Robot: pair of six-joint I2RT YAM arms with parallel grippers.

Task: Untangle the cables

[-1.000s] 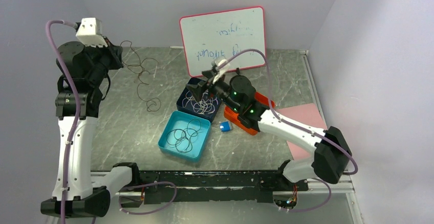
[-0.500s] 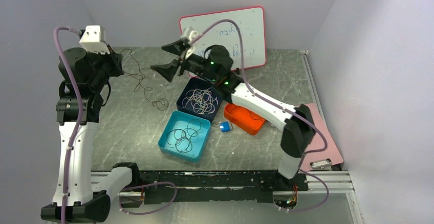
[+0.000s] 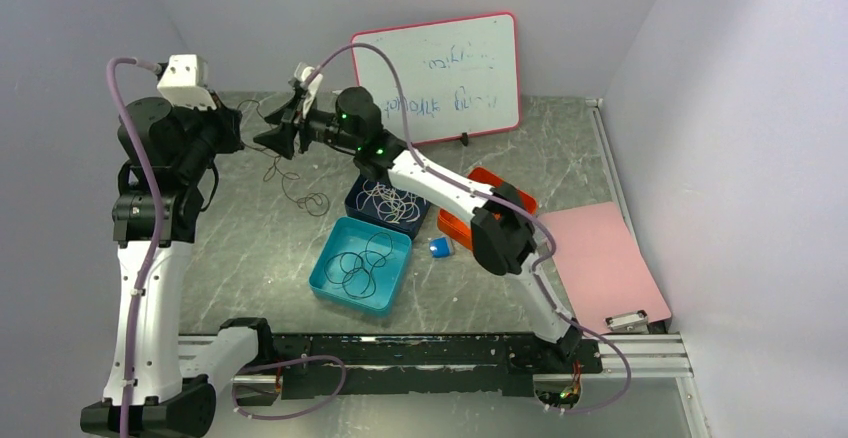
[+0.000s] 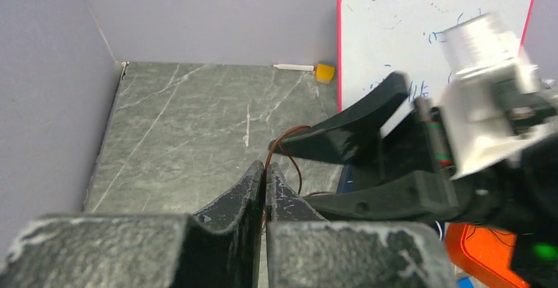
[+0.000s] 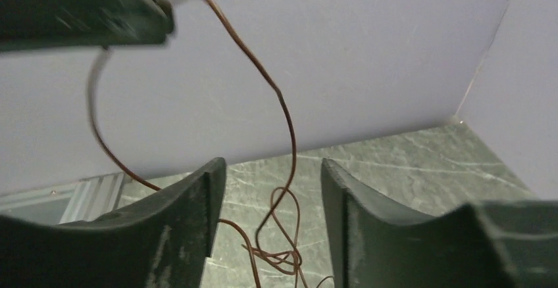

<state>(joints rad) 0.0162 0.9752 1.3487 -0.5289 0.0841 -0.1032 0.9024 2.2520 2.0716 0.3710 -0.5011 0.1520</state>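
A thin brown cable (image 3: 283, 170) hangs from my left gripper (image 3: 240, 124), raised at the back left, and trails down in loops to the table. The left gripper (image 4: 265, 168) is shut on this cable. My right gripper (image 3: 272, 130) is open right beside the left one; the brown cable (image 5: 284, 130) runs between its fingers (image 5: 204, 189) without being pinched. A dark blue bin (image 3: 358, 198) holds whitish cables (image 3: 392, 201). A teal bin (image 3: 325, 276) holds black cables (image 3: 358, 266).
An orange bin (image 3: 458, 227) sits right of the blue one, a small blue block (image 3: 439, 248) in front of it. A whiteboard (image 3: 440, 73) leans on the back wall. A pink sheet (image 3: 600, 258) lies at right.
My right arm has swung from over the blue bin up and left to the left gripper, with its jaws now around the hanging brown cable. The left arm has barely moved.
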